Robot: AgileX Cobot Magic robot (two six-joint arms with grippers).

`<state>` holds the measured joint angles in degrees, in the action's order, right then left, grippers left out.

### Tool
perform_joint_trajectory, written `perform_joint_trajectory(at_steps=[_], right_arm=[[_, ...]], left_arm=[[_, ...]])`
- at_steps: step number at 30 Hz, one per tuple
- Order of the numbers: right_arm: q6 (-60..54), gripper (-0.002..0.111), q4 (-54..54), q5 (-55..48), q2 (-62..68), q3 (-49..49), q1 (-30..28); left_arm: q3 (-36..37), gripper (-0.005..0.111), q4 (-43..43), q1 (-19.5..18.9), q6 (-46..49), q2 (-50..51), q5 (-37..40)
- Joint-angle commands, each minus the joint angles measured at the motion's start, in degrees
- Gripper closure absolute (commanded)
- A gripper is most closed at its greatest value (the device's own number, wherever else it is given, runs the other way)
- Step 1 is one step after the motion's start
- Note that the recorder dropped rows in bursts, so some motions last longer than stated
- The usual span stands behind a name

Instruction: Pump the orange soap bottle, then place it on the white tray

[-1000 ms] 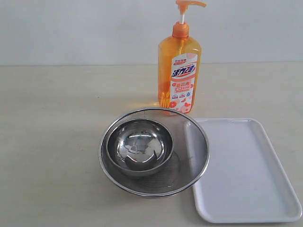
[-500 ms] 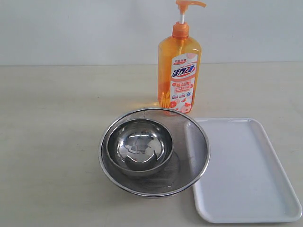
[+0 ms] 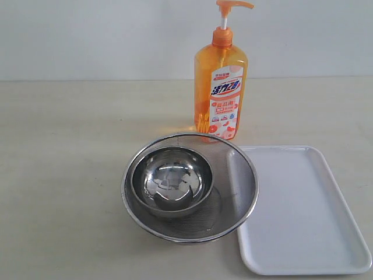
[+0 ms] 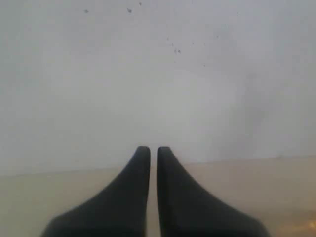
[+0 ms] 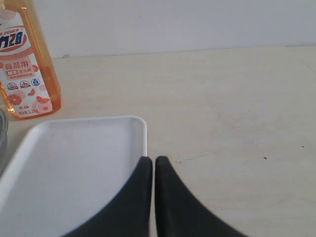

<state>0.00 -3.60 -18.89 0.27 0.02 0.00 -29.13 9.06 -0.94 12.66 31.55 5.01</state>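
Orange soap bottle (image 3: 221, 87) upright behind mesh strainer (image 3: 234, 175) holding steel bowl (image 3: 172, 181), white tray (image 3: 297, 216) alongside, left gripper (image 4: 153, 149) and right gripper (image 5: 154, 160) pinched closed, empty

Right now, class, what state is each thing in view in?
orange soap bottle: upright on the table, pump head raised.
white tray: flat, bottle not yet on it.
mesh strainer: upright, steel bowl inside it.
steel bowl: upright, empty.
left gripper: shut, holding nothing.
right gripper: shut, holding nothing.

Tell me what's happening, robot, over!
Left gripper, right gripper shut, empty. Orange soap bottle upright, off white tray. Strainer crowds tray's edge.
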Motion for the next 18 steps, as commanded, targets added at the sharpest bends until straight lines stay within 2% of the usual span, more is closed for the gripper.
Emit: perform_joint_trajectory(at_steps=[1,9,18], right_arm=[[0.0,0.109,0.08,0.4,-0.27,-0.02,-0.12],[0.0,0.109,0.08,0.4,-0.27,-0.02,-0.12],[0.0,0.109,0.08,0.4,-0.27,-0.02,-0.12]], left_arm=[[-0.54,0.102,0.1,-0.18,0.27,2.29,-9.69],[-0.54,0.102,0.1,-0.18,0.27,2.46,-13.83],[-0.54,0.102,0.1,-0.18,0.14,2.56,-8.94]])
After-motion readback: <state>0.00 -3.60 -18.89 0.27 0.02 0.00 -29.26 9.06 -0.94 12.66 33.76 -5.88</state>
